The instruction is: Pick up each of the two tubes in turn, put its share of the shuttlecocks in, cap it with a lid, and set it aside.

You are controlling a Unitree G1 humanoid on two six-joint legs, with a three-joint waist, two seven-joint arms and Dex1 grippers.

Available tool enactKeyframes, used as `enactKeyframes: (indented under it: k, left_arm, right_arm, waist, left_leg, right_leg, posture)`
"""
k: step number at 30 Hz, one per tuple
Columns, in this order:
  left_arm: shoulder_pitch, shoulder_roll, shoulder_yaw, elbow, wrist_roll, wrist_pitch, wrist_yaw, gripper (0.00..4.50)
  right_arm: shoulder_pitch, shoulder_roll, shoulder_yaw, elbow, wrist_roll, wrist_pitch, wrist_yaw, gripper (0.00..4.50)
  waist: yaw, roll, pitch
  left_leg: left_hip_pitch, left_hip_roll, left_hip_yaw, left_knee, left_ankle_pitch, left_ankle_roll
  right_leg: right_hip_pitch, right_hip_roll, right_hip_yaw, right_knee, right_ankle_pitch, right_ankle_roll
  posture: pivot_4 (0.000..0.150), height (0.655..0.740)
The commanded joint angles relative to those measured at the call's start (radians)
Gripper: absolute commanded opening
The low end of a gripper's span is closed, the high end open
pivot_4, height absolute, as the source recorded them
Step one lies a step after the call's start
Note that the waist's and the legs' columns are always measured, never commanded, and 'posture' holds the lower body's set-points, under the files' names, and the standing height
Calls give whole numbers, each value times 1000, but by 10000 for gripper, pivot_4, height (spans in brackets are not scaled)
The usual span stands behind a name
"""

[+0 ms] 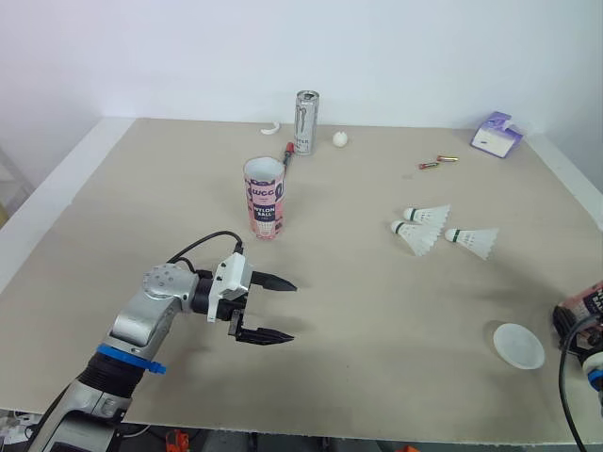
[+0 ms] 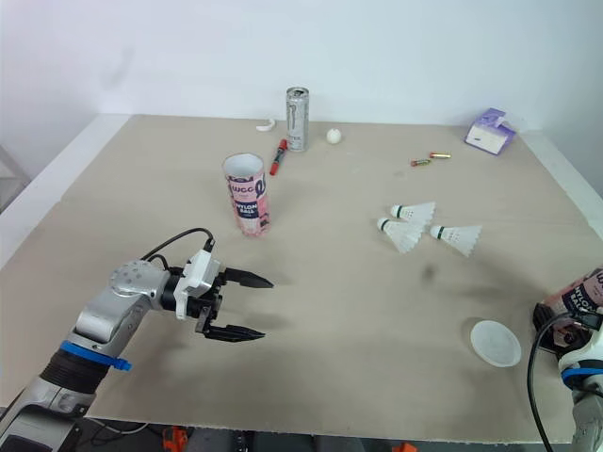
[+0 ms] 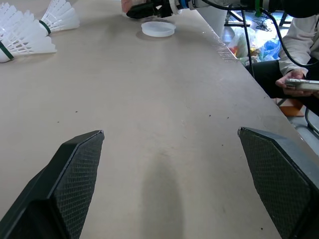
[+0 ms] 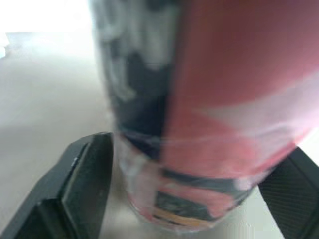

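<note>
Standing pink tube (image 1: pixel 265 198) upright, open mouth upward

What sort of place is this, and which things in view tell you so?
Probably a robotics lab or test room: a plain beige table against a bare white wall, cables and clutter past the table's edge, and a person holding a phone.

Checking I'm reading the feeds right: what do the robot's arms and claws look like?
The left arm has a silver-grey metal shell, a blue band, a looping black cable and a white wrist block. The left claw has two pointed black fingers with mesh-textured pads. The right arm shows a blue band and black cable; the right claw has black fingers.
</note>
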Motion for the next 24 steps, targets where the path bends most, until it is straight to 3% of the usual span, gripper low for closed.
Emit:
enactKeyframes:
  k: [1, 12, 24]
  left_arm:
    - [-4, 7, 7, -33, -4, -7, -1, 45000]
    - [0, 8, 10, -39, -9, -3, 1, 45000]
    - [-19, -1, 7, -10, -6, -10, -6, 45000]
  right_arm:
    - [7, -4, -25, -43, 17, -3, -5, 43513]
    - [109, 44, -47, -211, 49, 54, -36, 43513]
    - [340, 145, -93, -600, 114, 173, -88, 43513]
  waist:
    - [0, 0, 0]
    - [0, 0, 0]
    - [1, 1, 0]
  left_leg:
    - [0, 0, 0, 0, 0, 0]
    - [0, 0, 0, 0, 0, 0]
    - [0, 2, -4, -1, 0, 0]
  right_leg:
    - [0, 0, 0, 0, 0, 0]
    - [0, 0, 0, 0, 0, 0]
    - [-1, -1, -1, 0, -1, -1]
  posture:
    - [1500, 7400]
    - [1500, 7400]
    - [1500, 7400]
